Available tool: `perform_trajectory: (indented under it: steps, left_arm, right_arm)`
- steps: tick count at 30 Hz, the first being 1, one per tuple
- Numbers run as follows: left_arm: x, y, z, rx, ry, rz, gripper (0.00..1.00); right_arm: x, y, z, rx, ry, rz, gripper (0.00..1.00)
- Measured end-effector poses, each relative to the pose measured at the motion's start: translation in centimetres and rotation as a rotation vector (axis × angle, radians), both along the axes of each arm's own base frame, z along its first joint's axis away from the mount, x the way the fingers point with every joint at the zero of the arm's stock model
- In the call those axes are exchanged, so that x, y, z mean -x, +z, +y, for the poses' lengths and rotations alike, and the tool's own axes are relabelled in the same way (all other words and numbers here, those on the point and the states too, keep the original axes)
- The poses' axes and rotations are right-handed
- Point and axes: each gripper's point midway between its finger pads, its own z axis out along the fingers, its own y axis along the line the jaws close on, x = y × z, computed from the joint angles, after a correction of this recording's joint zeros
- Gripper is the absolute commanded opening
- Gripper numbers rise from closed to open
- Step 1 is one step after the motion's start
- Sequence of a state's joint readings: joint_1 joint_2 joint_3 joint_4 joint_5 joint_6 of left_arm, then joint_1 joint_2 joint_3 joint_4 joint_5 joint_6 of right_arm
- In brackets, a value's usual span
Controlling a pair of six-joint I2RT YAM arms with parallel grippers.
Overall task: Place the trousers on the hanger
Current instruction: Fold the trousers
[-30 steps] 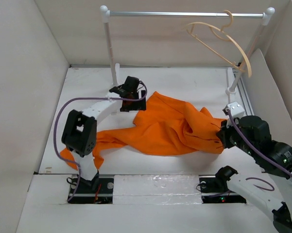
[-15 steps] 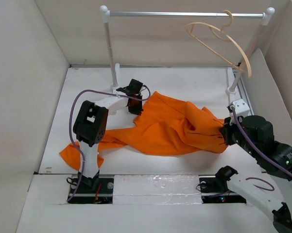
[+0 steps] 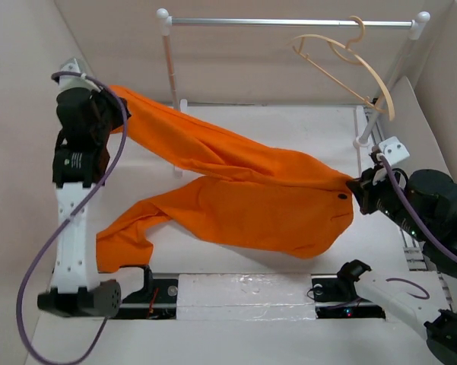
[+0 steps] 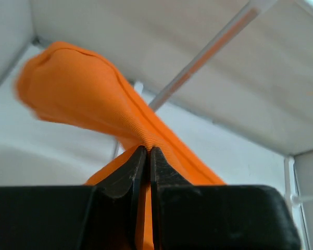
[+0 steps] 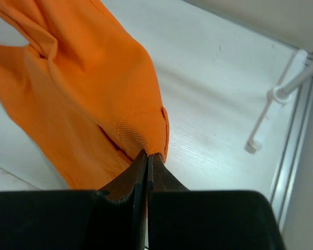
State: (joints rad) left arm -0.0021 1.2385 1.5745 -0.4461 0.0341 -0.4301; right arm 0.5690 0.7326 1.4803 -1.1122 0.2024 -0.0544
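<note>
While our left arm stands raised toward ten o'clock of the overhead view, we see the left pincer [image 3: 112, 97] pinching one end of the bright orange soft fabric trousers [image 3: 251, 194], lifted well above the white tabletop [image 3: 289, 125]. From there the cloth runs in a long slanting band across the middle to three o'clock, where the right pincer [image 3: 355, 185] grips the other end, its fingers pressed together on a gathered corner. One leg droops from the middle down toward eight o'clock, its end near the left arm's base. We cannot tell whether the sagging lower edge touches the tabletop.

Through the left wrist camera, the left pincer [image 4: 147, 151] shows its two black fingers almost meeting, with a ribbed orange fold squeezed between them. The fabric beyond is blurred and bulges toward ten o'clock.

Through the right wrist camera, the right pincer [image 5: 147, 154] is pressed together on a stitched hem corner, with the trousers [image 5: 88, 88] spreading away toward ten o'clock.

At one o'clock of the overhead view the thin pale beige wooden hanger [image 3: 357, 76] hangs tilted by its hook from the silver rail [image 3: 274, 23], near the rail's right white post [image 3: 395, 68]. It is well apart from the trousers.
</note>
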Motion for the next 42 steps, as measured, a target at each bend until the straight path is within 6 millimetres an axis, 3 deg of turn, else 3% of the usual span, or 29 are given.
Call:
perform_trajectory:
  steps: [2,4,5,7,9,11,12,15,16,18,22,25,28,34,38,42]
  left_arm:
    - [2.7,2.9,0.9,-0.016,0.058,-0.086,0.0]
    - [4.5,2.8,1.6,-0.027,0.108,-0.108,0.0]
    - [5.4,1.9,2.2,-0.035,0.14,-0.093,0.0]
    - [5.6,-1.3,3.9,-0.055,0.221,-0.036,0.0]
    - [4.8,-6.5,5.3,-0.079,0.281,0.087,0.0]
    - [4.0,-11.6,6.2,-0.095,0.323,0.219,0.0]
    - [3.5,-14.5,6.5,-0.102,0.337,0.298,0.0]
    - [3.5,-21.0,6.4,-0.11,0.345,0.481,0.0]
    - [4.0,-21.9,6.4,-0.108,0.348,0.51,0.0]
    - [4.5,-22.0,6.4,-0.103,0.352,0.511,0.0]
    - [5.1,-19.1,6.3,-0.078,0.353,0.409,0.0]
    - [5.3,-17.8,6.1,-0.066,0.344,0.364,0.0]
    - [5.3,-17.8,5.8,-0.059,0.327,0.362,0.0]
    - [5.7,-19.5,5.1,-0.049,0.293,0.395,0.0]
    - [5.9,-20.2,4.7,-0.041,0.273,0.41,0.0]
    - [5.8,-20.1,4.5,-0.034,0.261,0.405,0.0]
  right_arm:
    - [0.1,-0.4,0.9,-0.013,0.049,0.005,0.0]
    - [0.5,-2.2,1.9,-0.022,0.097,0.056,0.0]
    - [0.6,-5.2,2.1,0.011,0.102,0.126,0.0]
    - [0.8,-10.5,3.1,0.035,0.135,0.248,0.0]
    - [1.9,-17.0,3.3,0.082,0.144,0.421,0.0]
    - [3.4,-21.7,3.2,0.125,0.153,0.576,0.05]
    - [4.0,-23.1,3.3,0.133,0.162,0.63,0.27]
    - [4.6,-24.0,3.4,0.143,0.173,0.691,0.72]
    - [4.4,-23.7,3.4,0.145,0.169,0.688,0.79]
    - [3.4,-22.3,3.4,0.156,0.151,0.651,0.87]
    - [-1.1,-18.7,3.5,0.159,0.094,0.505,0.9]
    - [-5.5,-18.6,2.8,0.143,0.011,0.457,0.91]
    - [-8.6,-20.7,1.0,0.119,-0.083,0.474,0.91]
    - [-9.5,-25.6,-3.3,-0.027,-0.213,0.543,0.9]
    - [-9.5,-29.5,-3.4,-0.153,-0.212,0.635,0.87]
    - [-8.8,-31.9,-2.6,-0.285,-0.188,0.688,0.85]
